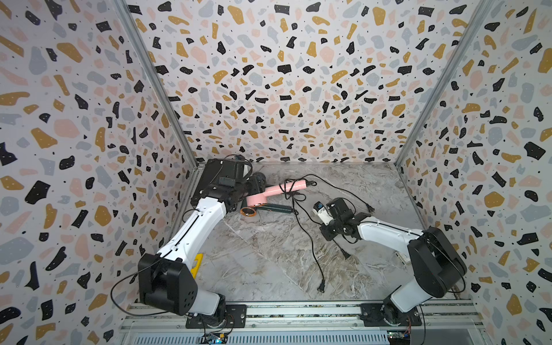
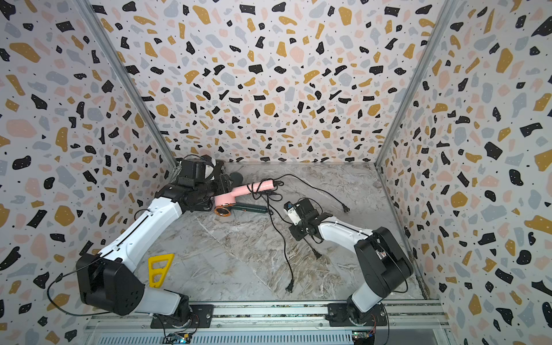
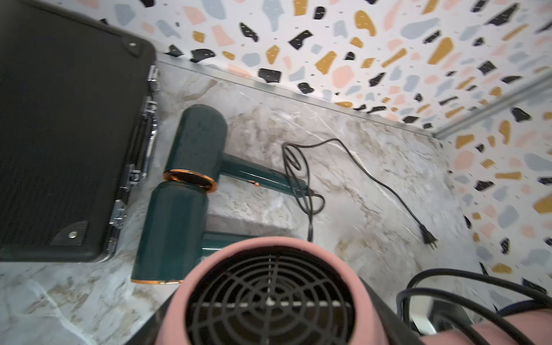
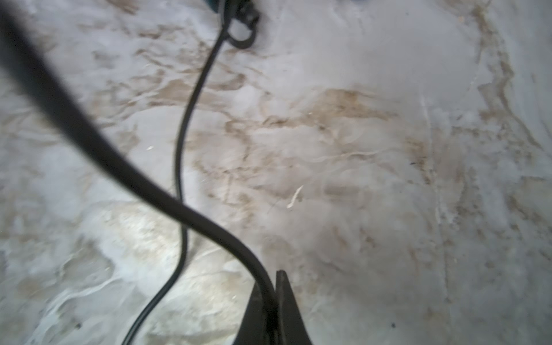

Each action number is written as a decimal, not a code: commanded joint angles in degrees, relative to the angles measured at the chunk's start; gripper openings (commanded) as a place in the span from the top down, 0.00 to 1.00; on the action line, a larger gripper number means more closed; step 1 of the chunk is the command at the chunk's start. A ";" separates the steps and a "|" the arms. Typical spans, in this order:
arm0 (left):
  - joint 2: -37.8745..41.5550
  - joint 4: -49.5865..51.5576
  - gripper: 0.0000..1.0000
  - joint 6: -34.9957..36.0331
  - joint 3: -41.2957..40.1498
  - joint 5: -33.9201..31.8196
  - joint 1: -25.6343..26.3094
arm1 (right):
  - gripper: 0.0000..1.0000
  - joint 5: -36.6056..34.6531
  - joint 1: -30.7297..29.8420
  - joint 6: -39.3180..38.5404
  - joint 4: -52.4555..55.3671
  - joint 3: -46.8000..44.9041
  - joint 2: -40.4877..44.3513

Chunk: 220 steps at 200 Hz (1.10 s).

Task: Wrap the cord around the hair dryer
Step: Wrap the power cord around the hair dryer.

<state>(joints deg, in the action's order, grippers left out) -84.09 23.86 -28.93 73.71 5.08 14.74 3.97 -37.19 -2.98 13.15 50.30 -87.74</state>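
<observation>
Right wrist view: right hand [image 4: 268, 282] clamps cord [image 4: 134, 176]; left hand [image 1: 254, 193] grips pink hair dryer [image 1: 273, 190].

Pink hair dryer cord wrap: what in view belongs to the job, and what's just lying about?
In the job:
pink hair dryer, its cord, left hand holding the dryer, right hand pinching the cord.

Lying about:
green hair dryer, second green hair dryer, black case, yellow tool.

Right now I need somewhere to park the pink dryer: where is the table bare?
Bare table front-left, between the yellow triangular piece and the nearest plug; also the far right corner, beyond the farthest plug. Crowded mid-table: pink hair dryer, green hair dryers, cords.
</observation>
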 commanded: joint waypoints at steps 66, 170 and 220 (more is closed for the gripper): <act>-5.77 -5.92 1.00 -0.89 -0.92 -17.11 0.76 | 1.00 -20.95 -17.36 -13.00 16.28 6.56 15.58; -12.08 -8.53 1.00 2.85 -2.92 -27.81 2.97 | 1.00 -22.27 -23.86 -26.13 14.97 28.51 16.98; -14.32 -9.96 1.00 4.38 -3.65 -30.66 3.84 | 1.00 -23.98 -24.33 -31.41 13.55 34.39 16.21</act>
<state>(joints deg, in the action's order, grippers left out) -97.30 18.09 -26.04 71.02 -19.05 18.68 -18.57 -60.88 -30.24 29.61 79.20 -72.82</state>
